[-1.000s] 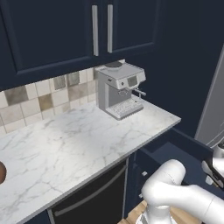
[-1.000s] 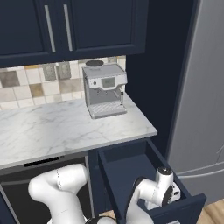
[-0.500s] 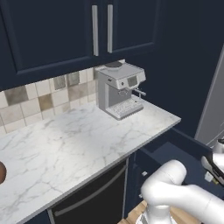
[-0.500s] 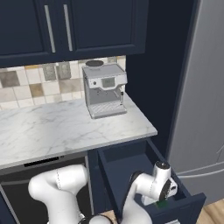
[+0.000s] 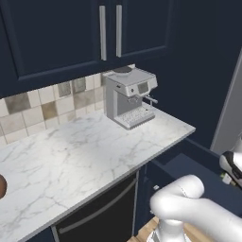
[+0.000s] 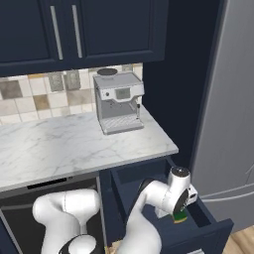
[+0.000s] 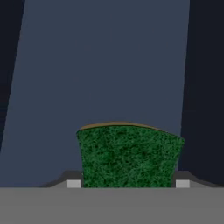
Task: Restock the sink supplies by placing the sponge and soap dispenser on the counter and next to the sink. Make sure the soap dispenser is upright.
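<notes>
Green sponge [image 7: 130, 156] gripped over the open drawer [image 6: 198, 233], first fetch of the restock under way.

Judging by the hand view, the gripper [image 7: 128, 183] is clenched on the sponge: the block fills the space between the two fingertips, green face toward the camera, a thin yellow edge along its top. From the right base view, the hand has risen over the open drawer below the counter [image 6: 74, 144], the sponge at its tip. Next, I judge, comes lifting clear of the drawer walls and carrying it up onto the marble; a brownish rounded shape at the slab's left edge [image 5: 2, 187] may be the soap dispenser.
</notes>
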